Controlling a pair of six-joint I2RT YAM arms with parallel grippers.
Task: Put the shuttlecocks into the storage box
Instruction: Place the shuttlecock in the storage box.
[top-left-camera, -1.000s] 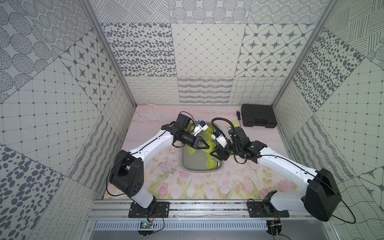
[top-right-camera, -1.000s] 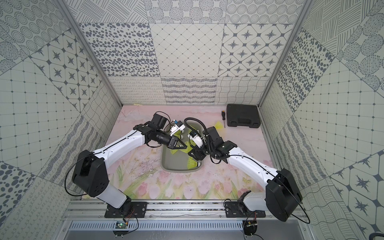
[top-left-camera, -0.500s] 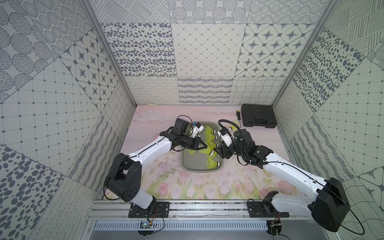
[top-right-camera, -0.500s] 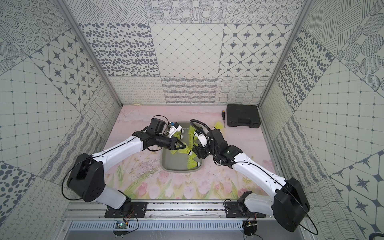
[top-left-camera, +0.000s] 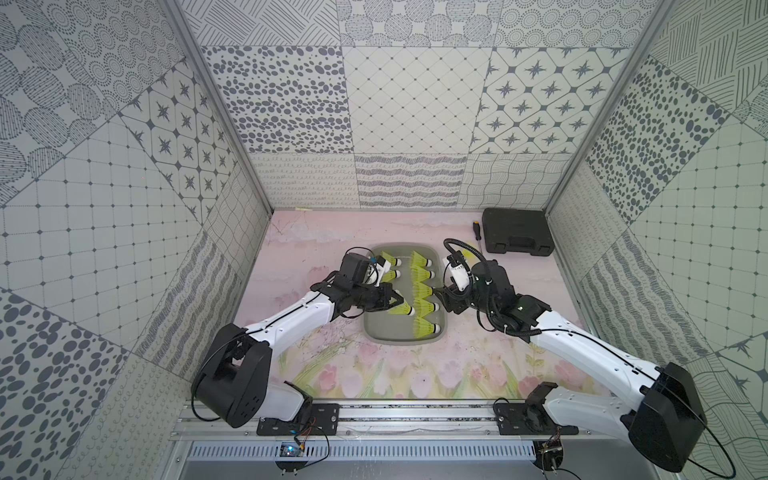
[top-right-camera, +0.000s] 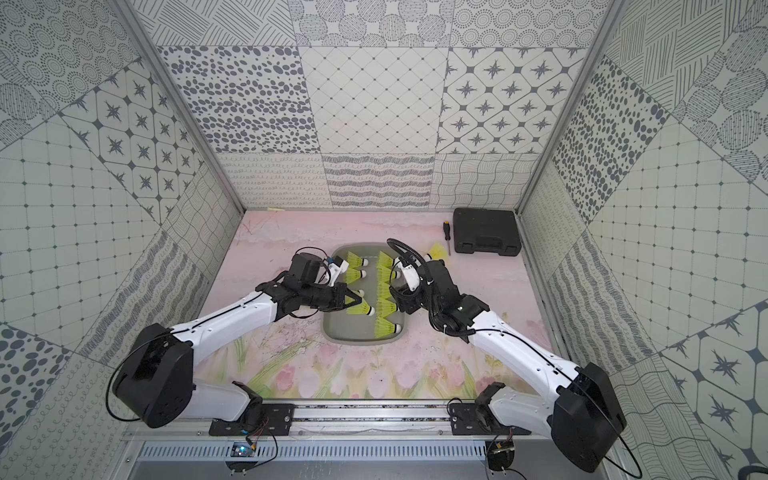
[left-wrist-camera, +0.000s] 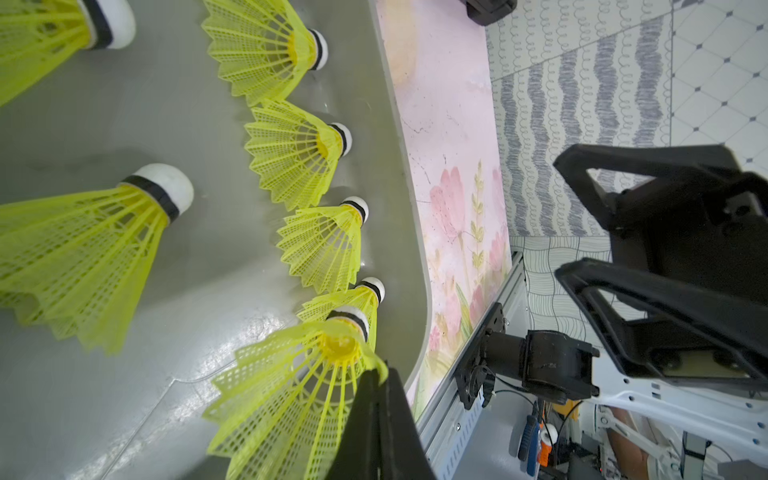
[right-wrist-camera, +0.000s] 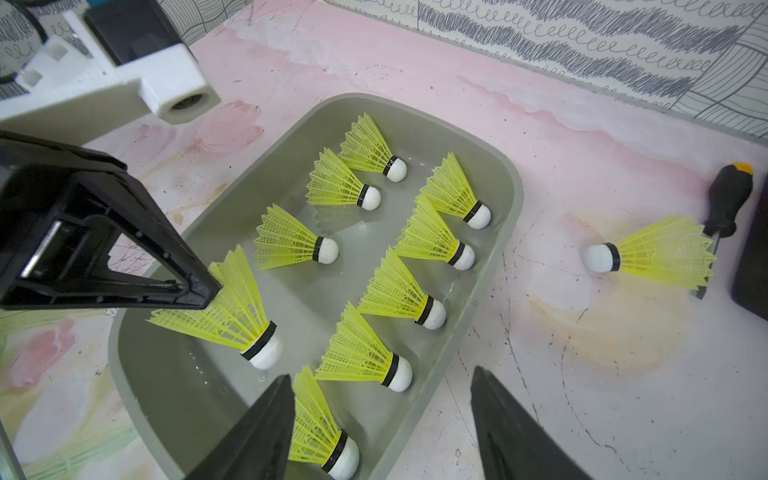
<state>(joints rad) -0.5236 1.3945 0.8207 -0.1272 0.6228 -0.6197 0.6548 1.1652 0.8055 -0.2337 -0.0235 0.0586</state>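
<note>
The storage box (top-left-camera: 399, 341) (top-right-camera: 357, 340) is a shallow grey tray at mid-table. Several yellow-green shuttlecocks (right-wrist-camera: 419, 297) (left-wrist-camera: 299, 158) lie in it in two rows. My left gripper (top-left-camera: 397, 300) (left-wrist-camera: 380, 374) is shut on the skirt edge of one shuttlecock (right-wrist-camera: 232, 307) (top-right-camera: 361, 308), which hangs white tip down over the box's near left part. My right gripper (top-left-camera: 442, 301) (right-wrist-camera: 381, 372) stands open over the box's right rim (right-wrist-camera: 513, 195) and holds nothing. One more shuttlecock (right-wrist-camera: 652, 257) (top-right-camera: 437, 250) lies on the table right of the box.
A black hard case (top-left-camera: 517, 236) (top-right-camera: 485, 236) sits at the back right. A black-handled screwdriver (top-left-camera: 477, 235) (right-wrist-camera: 727, 199) lies beside it, next to the loose shuttlecock. Patterned walls close in the floral table on three sides.
My left gripper has moved toward the table's front with its shuttlecock still held. The right gripper's jaws have opened wider, and it has shifted only slightly by the box's right rim.
</note>
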